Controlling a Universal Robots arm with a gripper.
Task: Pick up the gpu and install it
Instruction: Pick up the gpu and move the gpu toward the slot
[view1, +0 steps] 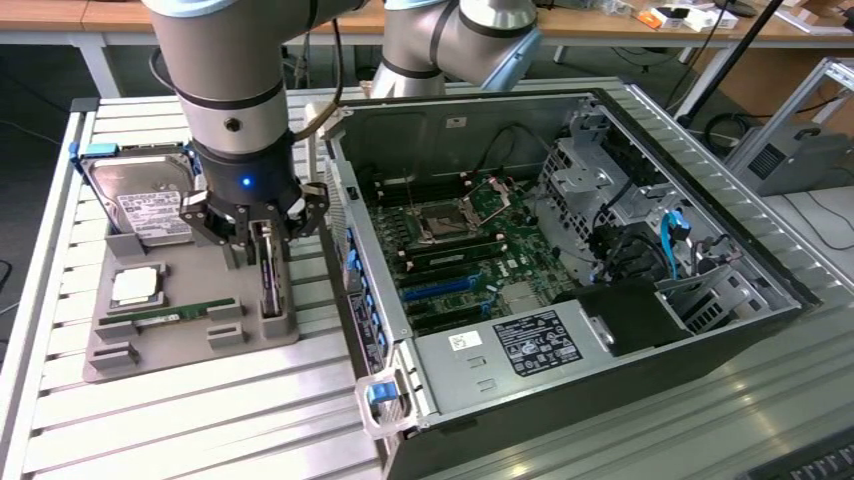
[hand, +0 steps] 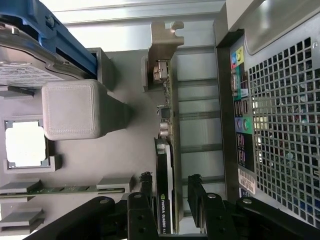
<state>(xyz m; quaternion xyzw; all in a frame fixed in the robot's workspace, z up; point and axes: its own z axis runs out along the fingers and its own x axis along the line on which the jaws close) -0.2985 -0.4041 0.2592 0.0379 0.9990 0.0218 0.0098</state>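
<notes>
- Desk (view1: 200, 420): slatted metal top, carrying PC case & grey tray side by side.
- Case (view1: 601, 430): side panel off, motherboard facing up, on the exterior view's right.
- Arm (view1: 234, 90): grey, reaching down over the tray's case-side edge.
- Tray (view1: 180, 345): just beside the case, on the exterior view's left, w/ parts in moulded holders.
- Hard drive (view1: 140, 195): silver w/ blue frame, propped at the tray's far end.
- gpu (view1: 271, 275): on edge in a tray slot nearest the case, not yet lifted. Wrist view shows its silver bracket at the end away from the pincer.
- Pincer (view1: 254, 225): released, black fingers (hand: 194, 185) spread either side of the gpu, w/ a gap on the case side.
- CPU (view1: 136, 285): square, flat in its tray pocket.
- Memory stick (view1: 167, 317): green, on edge near the CPU.
</notes>
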